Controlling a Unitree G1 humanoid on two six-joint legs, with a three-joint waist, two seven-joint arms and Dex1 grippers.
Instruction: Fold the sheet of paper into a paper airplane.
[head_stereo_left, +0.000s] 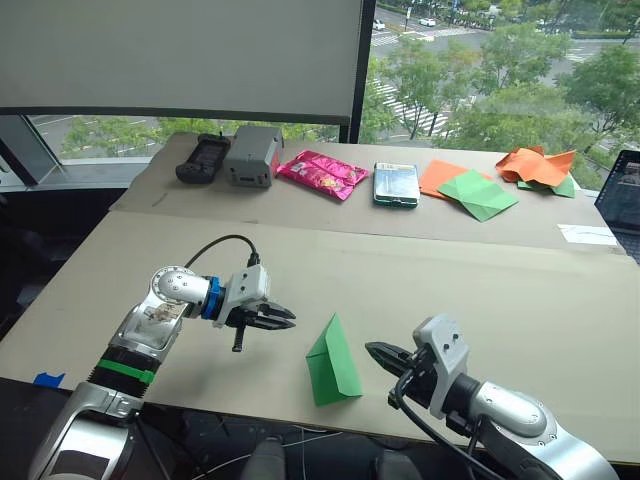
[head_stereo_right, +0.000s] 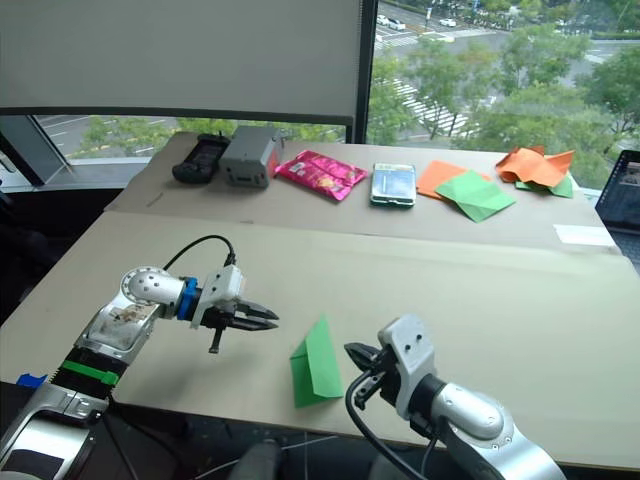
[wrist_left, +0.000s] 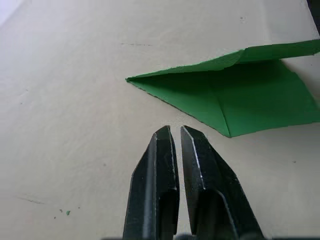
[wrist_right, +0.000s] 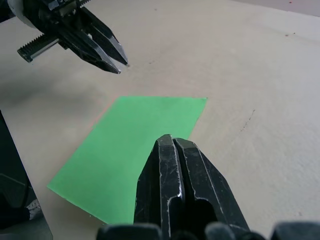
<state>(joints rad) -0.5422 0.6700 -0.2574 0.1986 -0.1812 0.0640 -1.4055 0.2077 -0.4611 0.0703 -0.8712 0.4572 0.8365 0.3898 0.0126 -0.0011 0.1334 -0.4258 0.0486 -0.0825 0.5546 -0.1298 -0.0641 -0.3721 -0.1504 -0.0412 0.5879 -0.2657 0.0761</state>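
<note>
Your left gripper (head_stereo_left: 285, 318) hovered beside paper airplane (head_stereo_left: 332, 362), fingers nearly together; right gripper (head_stereo_left: 376, 352) fingers together, hiding wedge's near edge.

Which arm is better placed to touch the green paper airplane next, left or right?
Probably left. The right pincer sits closed right beside the paper airplane, nearly over it in its wrist view. The left pincer, also close by, is starting to open.
</note>
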